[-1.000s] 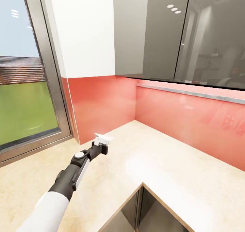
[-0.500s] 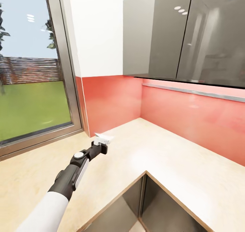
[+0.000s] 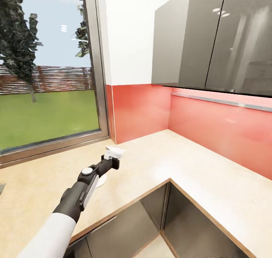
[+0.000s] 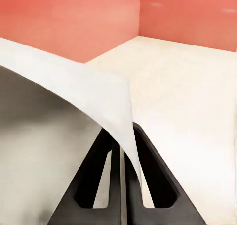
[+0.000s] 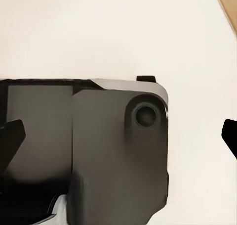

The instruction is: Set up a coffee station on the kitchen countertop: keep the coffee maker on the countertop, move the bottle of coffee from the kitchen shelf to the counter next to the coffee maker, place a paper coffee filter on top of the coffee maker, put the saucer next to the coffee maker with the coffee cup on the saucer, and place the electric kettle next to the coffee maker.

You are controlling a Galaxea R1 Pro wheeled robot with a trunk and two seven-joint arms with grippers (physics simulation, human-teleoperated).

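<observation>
My left gripper (image 3: 113, 154) hangs over the beige countertop (image 3: 151, 159) near the window corner, shut on a white paper coffee filter (image 3: 115, 150). In the left wrist view the filter (image 4: 74, 91) curves up as a broad sheet pinched between the two dark fingers (image 4: 148, 160) of the left gripper (image 4: 122, 138). A small white round edge (image 3: 101, 179), perhaps the saucer, peeks out on the counter beside my left forearm. The right wrist view looks down on a grey part of my own body (image 5: 118, 151), with the right gripper (image 5: 121, 136) spread open around it. The coffee maker is out of view.
The countertop runs in an L along a red backsplash (image 3: 211, 125), with glossy grey wall cabinets (image 3: 211, 38) above it. A tall window (image 3: 45, 76) with a metal frame stands at the left. Dark cabinet fronts (image 3: 151, 216) drop away below the counter's inner corner.
The whole view has swung left, bringing more of the window and a tree into sight. My left arm holds the same pose with the filter. The white round edge has come into view.
</observation>
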